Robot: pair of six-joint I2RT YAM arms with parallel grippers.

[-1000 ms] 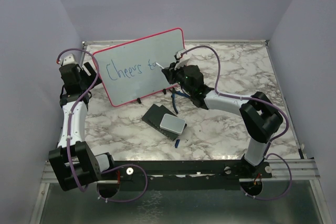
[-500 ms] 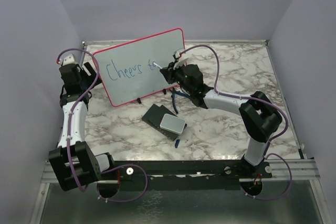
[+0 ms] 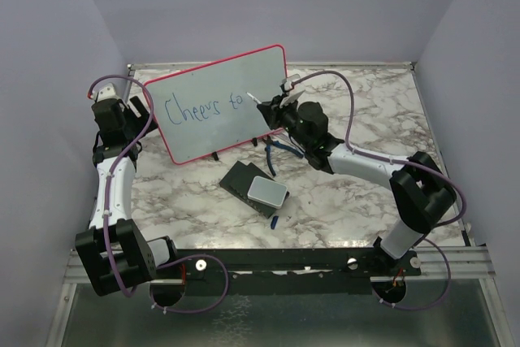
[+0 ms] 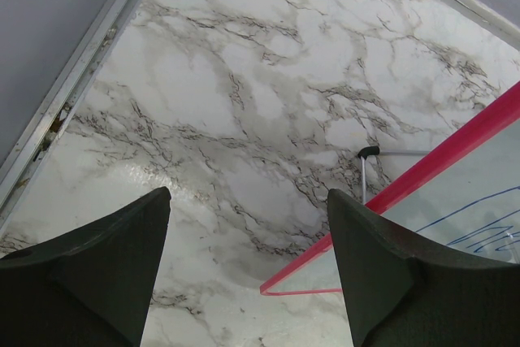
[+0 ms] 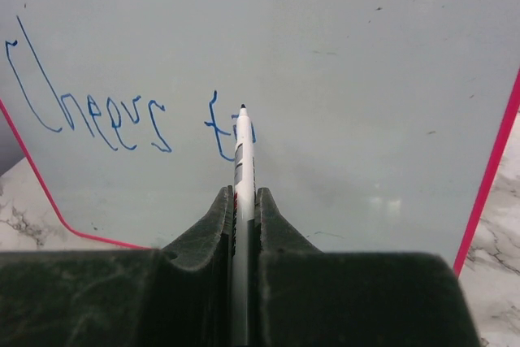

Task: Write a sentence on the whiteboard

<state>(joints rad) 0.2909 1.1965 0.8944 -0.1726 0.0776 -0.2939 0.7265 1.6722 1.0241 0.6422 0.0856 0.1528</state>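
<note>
Clamps a white marker [image 5: 243,152] in the right gripper [image 5: 242,197], jaws pressed together on its barrel. Points the tip to 12 o'clock at the whiteboard [image 5: 366,79]; cannot tell whether touching. Reads the sentence [image 5: 122,123] as blue "Cheers to", trailing off toward 9 o'clock from the tip. Keeps the left gripper [image 4: 248,194] spread wide and empty above the marble table [image 4: 244,79], with the board's red corner at 4 o'clock. Stands the board, tilted back, at the table's 11 o'clock in the top view.
</note>
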